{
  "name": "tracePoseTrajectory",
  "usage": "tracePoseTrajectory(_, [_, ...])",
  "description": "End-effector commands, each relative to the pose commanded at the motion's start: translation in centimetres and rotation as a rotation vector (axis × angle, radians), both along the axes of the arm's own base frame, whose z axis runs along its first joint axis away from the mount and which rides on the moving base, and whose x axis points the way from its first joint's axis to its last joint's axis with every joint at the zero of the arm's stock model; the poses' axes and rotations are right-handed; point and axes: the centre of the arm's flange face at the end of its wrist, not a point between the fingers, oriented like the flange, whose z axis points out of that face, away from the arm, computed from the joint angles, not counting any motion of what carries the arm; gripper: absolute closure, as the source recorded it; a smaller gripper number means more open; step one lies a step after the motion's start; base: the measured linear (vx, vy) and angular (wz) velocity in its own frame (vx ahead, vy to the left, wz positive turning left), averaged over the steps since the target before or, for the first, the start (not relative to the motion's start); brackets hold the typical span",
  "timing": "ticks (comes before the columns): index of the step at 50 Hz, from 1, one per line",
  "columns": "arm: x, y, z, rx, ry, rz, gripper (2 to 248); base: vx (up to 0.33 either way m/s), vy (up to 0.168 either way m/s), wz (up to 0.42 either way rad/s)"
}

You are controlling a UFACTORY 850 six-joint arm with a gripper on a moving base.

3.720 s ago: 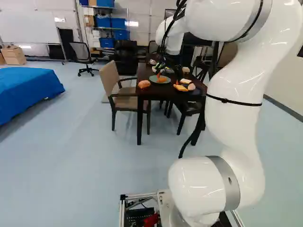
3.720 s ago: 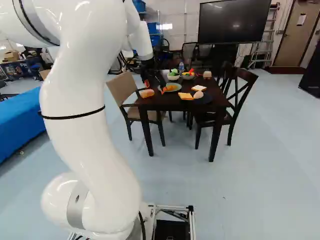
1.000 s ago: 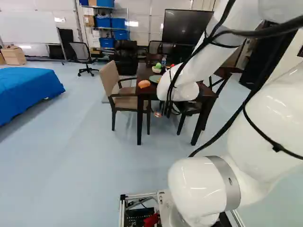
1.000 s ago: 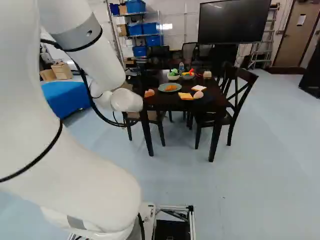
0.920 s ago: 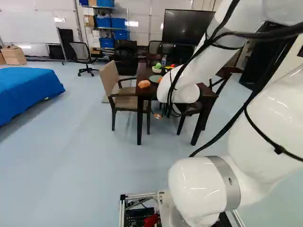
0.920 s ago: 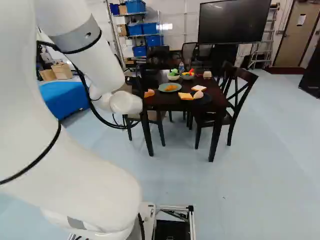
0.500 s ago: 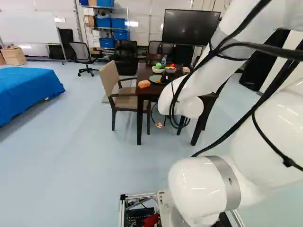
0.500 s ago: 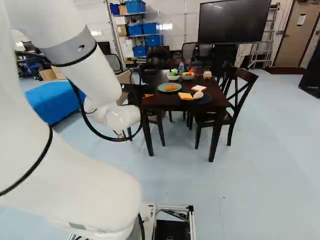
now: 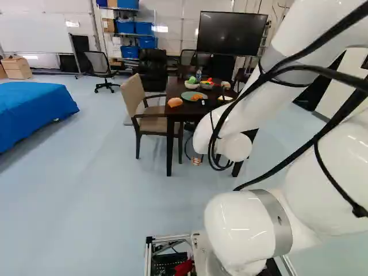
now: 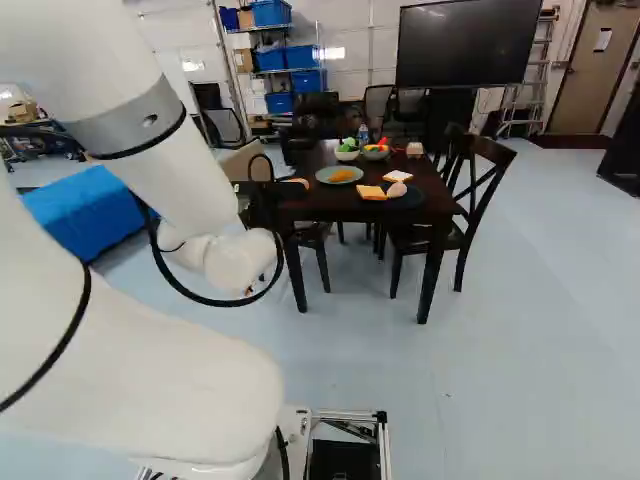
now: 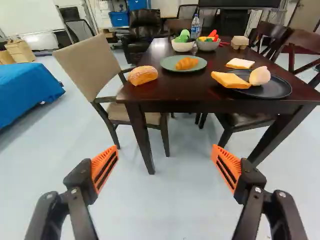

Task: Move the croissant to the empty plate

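Left base view put the gripper (image 9: 196, 161) above tabletop height, in front of the near side of the table (image 11: 175, 95). In the wrist view the gripper (image 11: 165, 147) was released: two fingers stood wide apart, orange pads (image 11: 104, 169) facing each other, nothing held or touched. Floor (image 11: 160, 200) showed between them.

Ahead of the fingers, one loaf (image 11: 143, 75) lay at a near corner of the table. Beyond it were two plates. One croissant (image 11: 187, 63) rested on the green plate (image 11: 169, 63); the dark plate (image 11: 282, 90) bore one pale roll (image 11: 259, 76) and one bread slice (image 11: 230, 80), which overhung its rim. A second slice (image 11: 240, 63) lay at that plate's far side; whether it touched, I could not tell.

Farther back stood two bowls, one white (image 11: 182, 47), one grey (image 11: 207, 46), with one bottle (image 11: 195, 27) behind and one small carton (image 11: 239, 42) near the grey bowl. One tan chair (image 11: 87, 65) stood beside the table.
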Motion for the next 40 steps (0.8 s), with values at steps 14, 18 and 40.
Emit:
tracePoseTrajectory(14, [-1.1,0.0,-0.5,-0.014,-0.023,0.005,3,0.000,0.000,0.000])
tracePoseTrajectory(18, [-1.3,0.0,-0.6,-0.017,-0.028,0.006,3,0.000,0.000,0.000])
tracePoseTrajectory(40, [-1.7,0.0,-0.8,-0.022,-0.035,0.007,3,0.000,0.000,0.000])
